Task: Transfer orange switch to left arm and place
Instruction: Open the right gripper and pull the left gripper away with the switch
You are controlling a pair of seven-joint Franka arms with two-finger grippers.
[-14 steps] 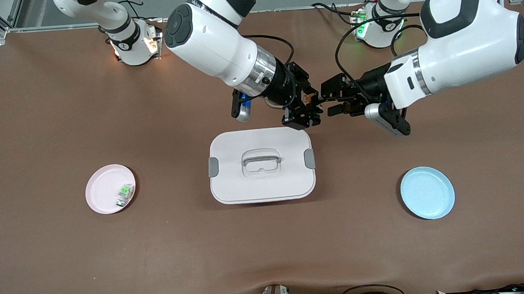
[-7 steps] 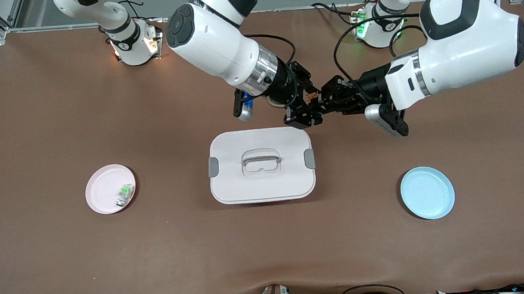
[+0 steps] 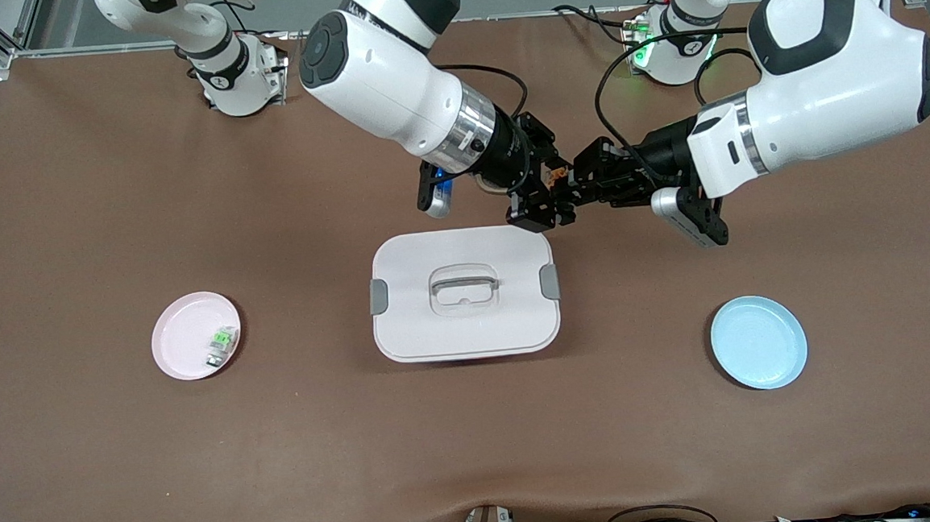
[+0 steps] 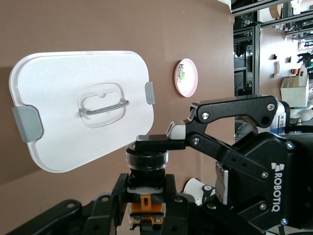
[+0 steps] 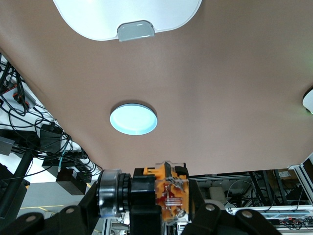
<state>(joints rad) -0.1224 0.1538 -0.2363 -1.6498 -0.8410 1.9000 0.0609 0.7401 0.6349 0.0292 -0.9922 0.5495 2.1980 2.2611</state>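
**Handover closes in above the table**

The orange switch [image 3: 558, 176] sits clamped in our right gripper [image 3: 546, 194] just past the box [image 3: 464, 293]; our left gripper [image 3: 581, 185], jaws now drawn in around it, has moved in since a second ago

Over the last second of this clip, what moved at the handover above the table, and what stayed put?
The left gripper closed in on the right gripper until the two meet around the small orange-and-black switch, which the right gripper holds; whether the left has gripped it is unclear. The large white latched box, pink plate with its green-and-white switch, and blue plate did not move.
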